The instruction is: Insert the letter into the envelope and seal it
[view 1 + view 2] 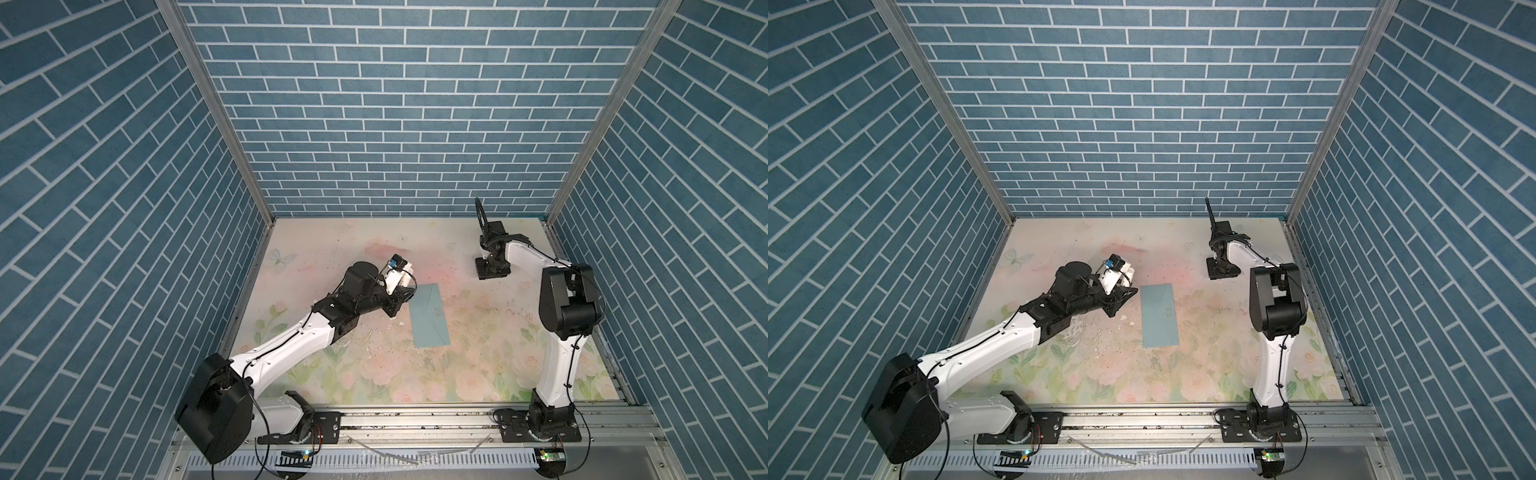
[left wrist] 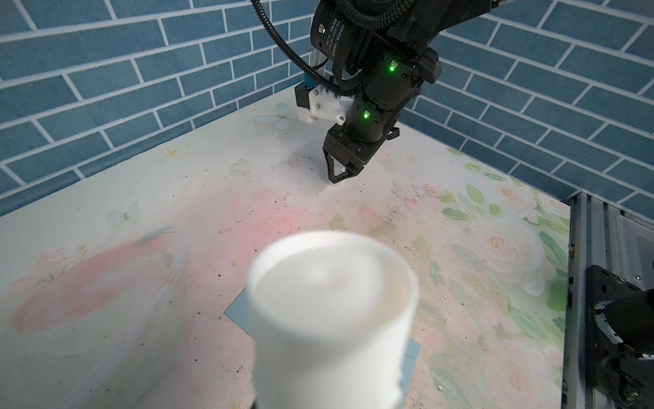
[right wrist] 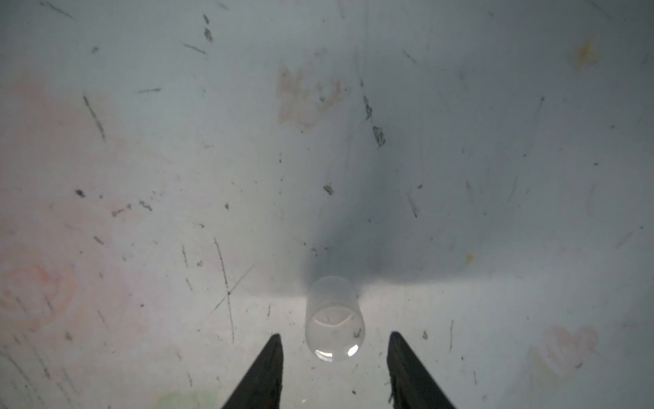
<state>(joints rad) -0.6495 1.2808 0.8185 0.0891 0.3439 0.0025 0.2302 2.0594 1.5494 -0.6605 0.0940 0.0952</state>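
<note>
The teal envelope [image 1: 430,316] [image 1: 1158,316] lies flat mid-table, flap side up; its corners [image 2: 239,311] show past a blurred white tube [image 2: 332,304]. The letter is out of view. My left gripper [image 1: 402,300] [image 1: 1122,300] hovers at the envelope's far left corner, turned sideways, shut on that white tube, which hides its fingers in the left wrist view. My right gripper [image 1: 492,270] [image 1: 1223,272] [image 2: 336,177] points down at the back right. It stands open [image 3: 335,338] around a small clear cap [image 3: 334,318] on the table, with a gap on each side.
White crumbs and dark specks [image 1: 399,324] litter the floral mat [image 1: 478,365] left of the envelope. Blue brick walls close in three sides. A metal rail [image 1: 415,419] with both arm bases runs along the front edge.
</note>
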